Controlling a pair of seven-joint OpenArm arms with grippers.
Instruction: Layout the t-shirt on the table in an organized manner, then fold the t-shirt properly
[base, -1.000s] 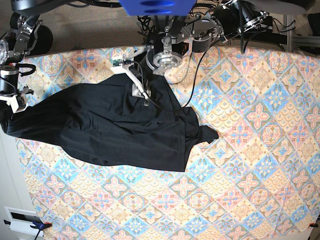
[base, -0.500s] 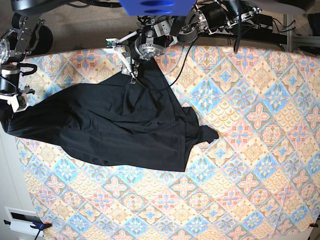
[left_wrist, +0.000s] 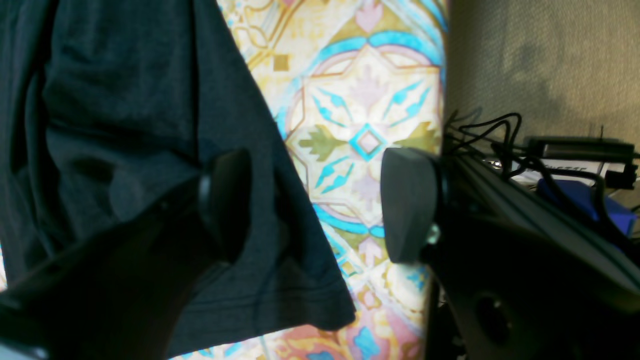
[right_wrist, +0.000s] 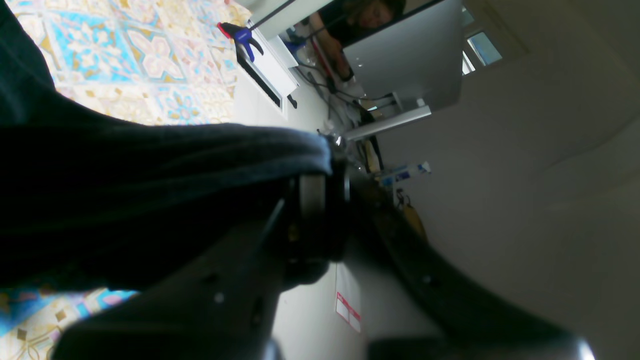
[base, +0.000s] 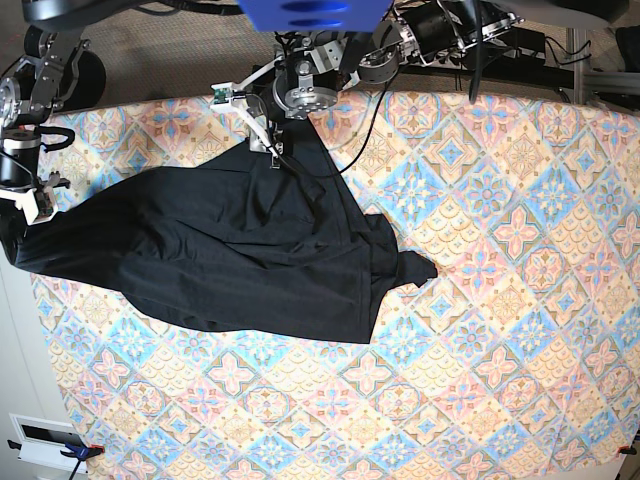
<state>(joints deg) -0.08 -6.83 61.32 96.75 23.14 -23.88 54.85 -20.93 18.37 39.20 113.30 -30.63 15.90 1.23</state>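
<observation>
The left pincer (left_wrist: 315, 200) gapes wide, empty, straddling the t-shirt (left_wrist: 125, 125) hem; the right pincer (right_wrist: 312, 200) is clamped on cloth. Best lower the left squarely onto the hem corner against the tabletop (left_wrist: 360, 100) before pinching; pull apart gently.

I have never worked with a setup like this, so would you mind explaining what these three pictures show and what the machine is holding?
It is a robot with two arms. One picture looks down from above; the other two come from cameras on each wrist. A black t-shirt lies crumpled on the table, which has a patterned cloth. The right gripper, at the overhead picture's left edge, is shut on the shirt's edge. The left gripper is open over a hemmed corner of the shirt near the table's far edge, holding nothing.
</observation>
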